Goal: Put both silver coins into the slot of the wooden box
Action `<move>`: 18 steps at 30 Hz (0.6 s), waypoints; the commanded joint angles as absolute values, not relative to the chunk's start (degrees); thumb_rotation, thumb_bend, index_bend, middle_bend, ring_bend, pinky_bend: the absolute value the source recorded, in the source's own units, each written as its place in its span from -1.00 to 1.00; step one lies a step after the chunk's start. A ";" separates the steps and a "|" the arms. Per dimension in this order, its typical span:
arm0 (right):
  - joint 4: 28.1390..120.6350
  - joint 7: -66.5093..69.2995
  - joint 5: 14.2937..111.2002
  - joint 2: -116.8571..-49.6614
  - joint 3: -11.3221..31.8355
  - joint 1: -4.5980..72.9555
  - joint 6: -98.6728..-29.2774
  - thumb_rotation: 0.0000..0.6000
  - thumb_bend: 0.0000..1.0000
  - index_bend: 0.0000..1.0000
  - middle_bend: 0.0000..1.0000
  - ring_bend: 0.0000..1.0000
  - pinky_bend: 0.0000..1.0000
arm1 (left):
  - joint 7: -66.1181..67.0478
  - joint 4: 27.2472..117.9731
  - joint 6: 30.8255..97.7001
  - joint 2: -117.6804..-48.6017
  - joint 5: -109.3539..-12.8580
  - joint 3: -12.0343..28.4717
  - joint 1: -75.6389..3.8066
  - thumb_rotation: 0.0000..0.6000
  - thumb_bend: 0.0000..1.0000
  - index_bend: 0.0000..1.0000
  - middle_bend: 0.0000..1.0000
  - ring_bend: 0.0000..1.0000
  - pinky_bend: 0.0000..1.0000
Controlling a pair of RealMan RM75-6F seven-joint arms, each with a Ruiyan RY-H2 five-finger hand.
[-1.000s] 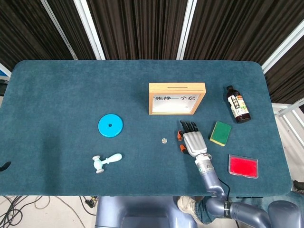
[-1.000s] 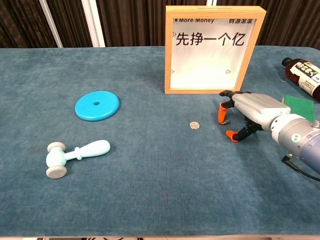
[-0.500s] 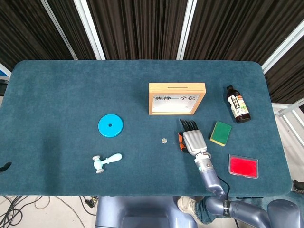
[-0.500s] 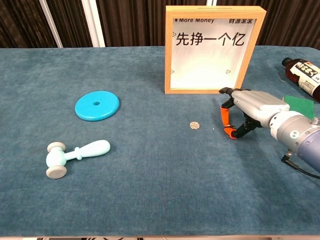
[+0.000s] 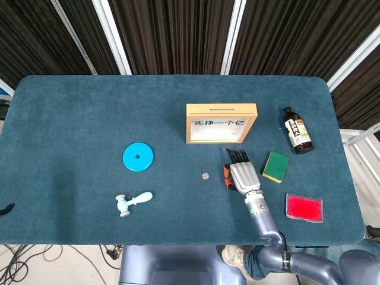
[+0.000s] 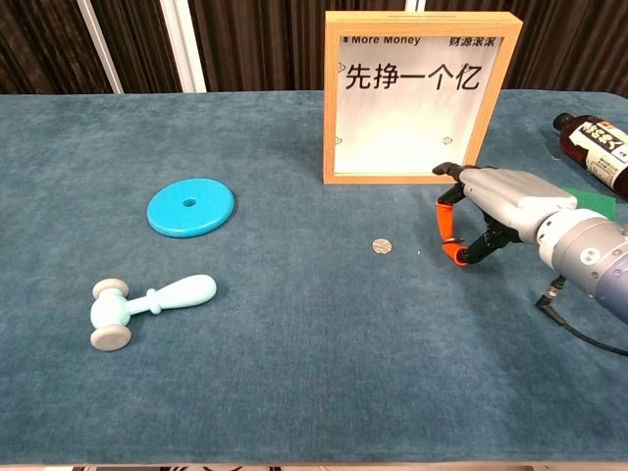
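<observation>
The right hand (image 6: 491,211) hovers low over the bench (image 5: 77,119), just near the wooden box (image 5: 221,123), its orange-tipped fingers (image 6: 446,218) curled together; whether they pinch a coin cannot be told. One silver coin (image 6: 381,245) lies left of the hand. The second coin is not visible; of the left hand only a fingertip shows.

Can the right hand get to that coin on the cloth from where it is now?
Probably yes. The right hand sits just right of the silver coin, with only bare cloth between them; the wooden box stands behind, out of the path.
</observation>
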State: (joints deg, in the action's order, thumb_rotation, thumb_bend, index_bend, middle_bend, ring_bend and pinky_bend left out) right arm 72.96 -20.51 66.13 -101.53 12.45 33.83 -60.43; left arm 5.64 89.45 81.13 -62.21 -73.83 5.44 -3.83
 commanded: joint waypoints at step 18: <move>103.09 -26.73 60.06 -77.26 22.67 33.11 -66.41 1.00 0.22 0.39 -0.95 -1.00 -1.00 | 4.44 89.65 81.65 -61.72 -74.22 5.38 -3.47 1.00 -0.93 -1.00 -1.00 -1.00 -1.00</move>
